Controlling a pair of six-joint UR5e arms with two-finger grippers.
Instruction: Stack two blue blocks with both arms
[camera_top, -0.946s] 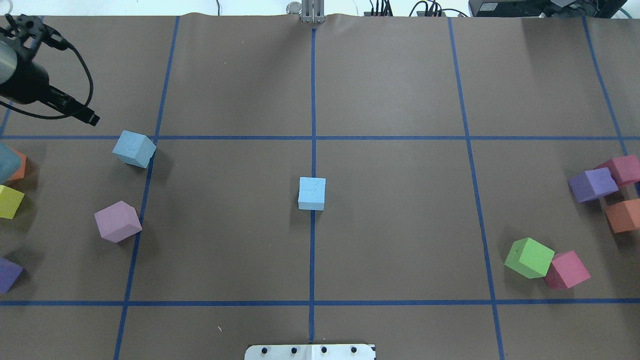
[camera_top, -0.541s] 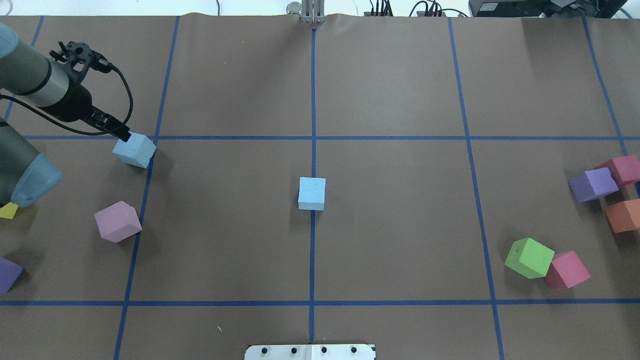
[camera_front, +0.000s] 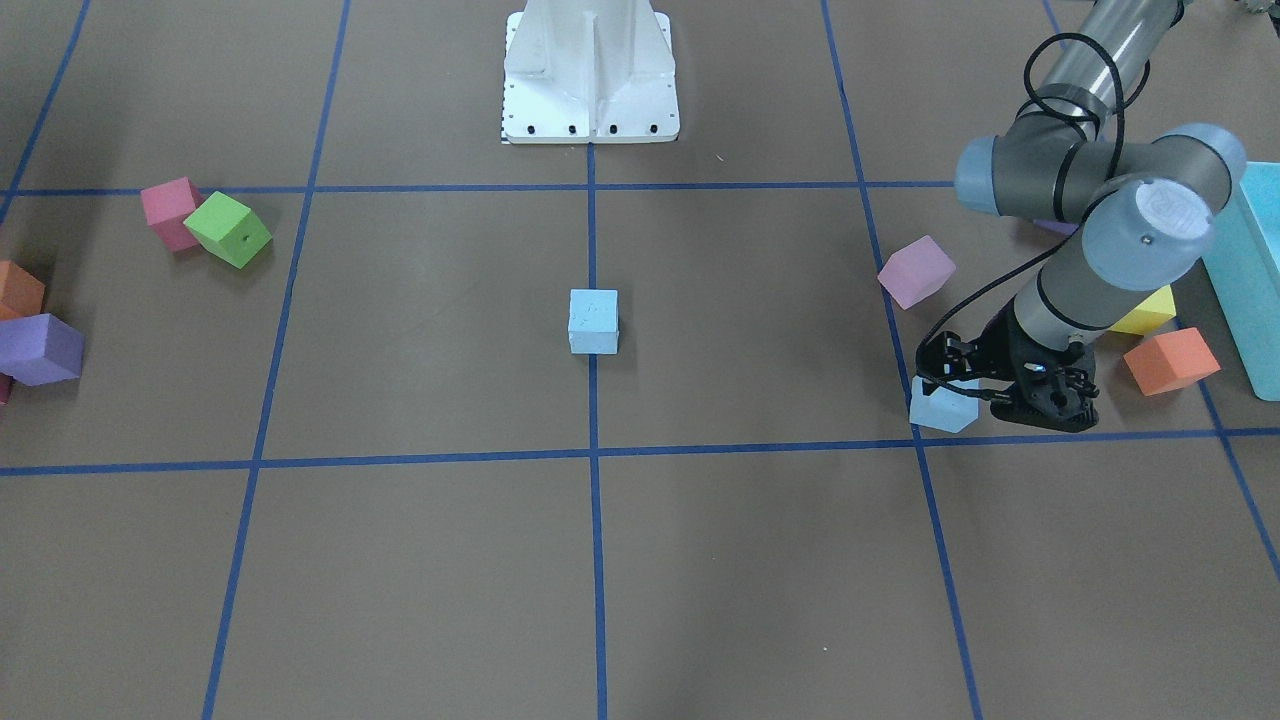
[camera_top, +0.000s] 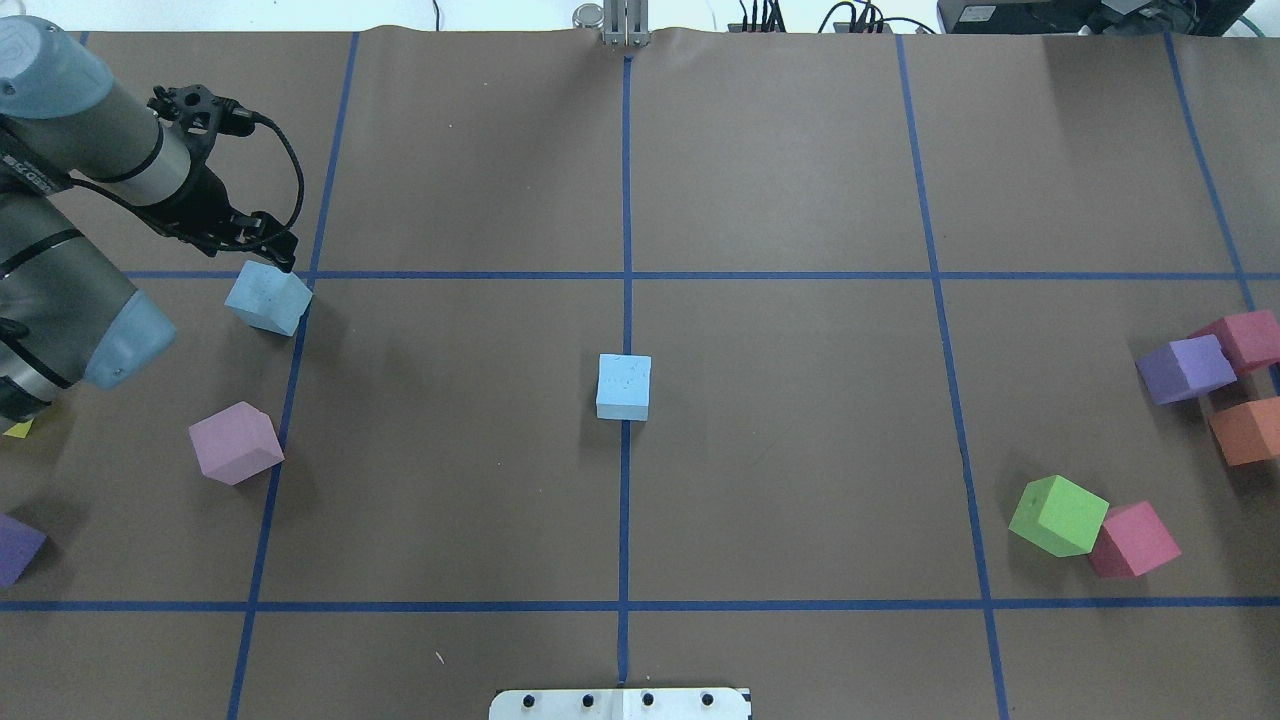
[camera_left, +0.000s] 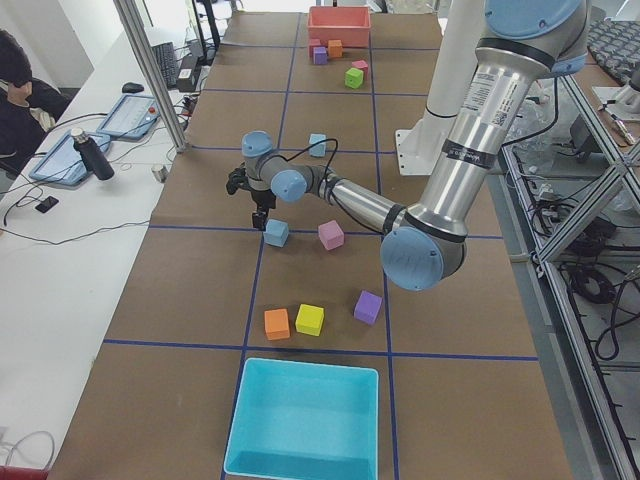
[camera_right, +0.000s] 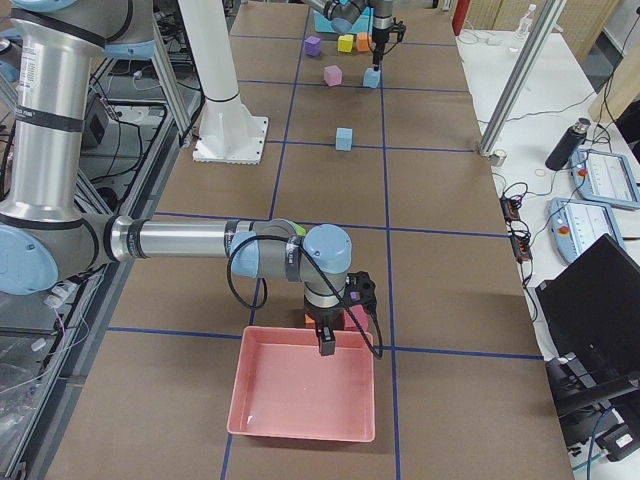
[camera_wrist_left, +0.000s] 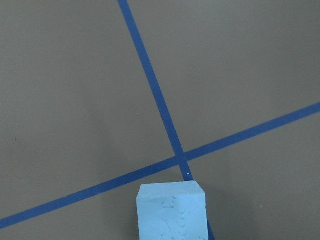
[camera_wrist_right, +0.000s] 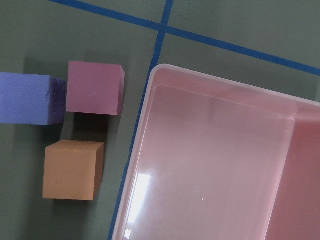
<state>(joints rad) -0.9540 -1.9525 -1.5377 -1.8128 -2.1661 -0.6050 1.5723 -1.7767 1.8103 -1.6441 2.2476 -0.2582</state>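
Observation:
One blue block (camera_top: 624, 387) sits on the table's centre line. The other blue block (camera_top: 268, 298) sits at the left, turned at an angle, by a tape crossing. My left gripper (camera_top: 282, 258) hovers just above this block's far edge and points down; it also shows in the front view (camera_front: 940, 380). It is open. The left wrist view shows this block (camera_wrist_left: 171, 212) at its bottom edge. My right gripper (camera_right: 327, 343) shows only in the exterior right view, over the pink tray's (camera_right: 240, 395) far rim. It is open.
A lilac-pink cube (camera_top: 236, 443) lies near the left blue block. Yellow (camera_front: 1150, 312) and orange (camera_front: 1170, 360) cubes and a teal box (camera_front: 1250, 270) stand beside the left arm. Green (camera_top: 1058, 515), magenta (camera_top: 1134, 540), purple (camera_top: 1185, 368) and orange (camera_top: 1248, 430) cubes lie at the right.
My left arm has swung in from the table's left edge, and its gripper now stands over the left blue block. No block has moved.

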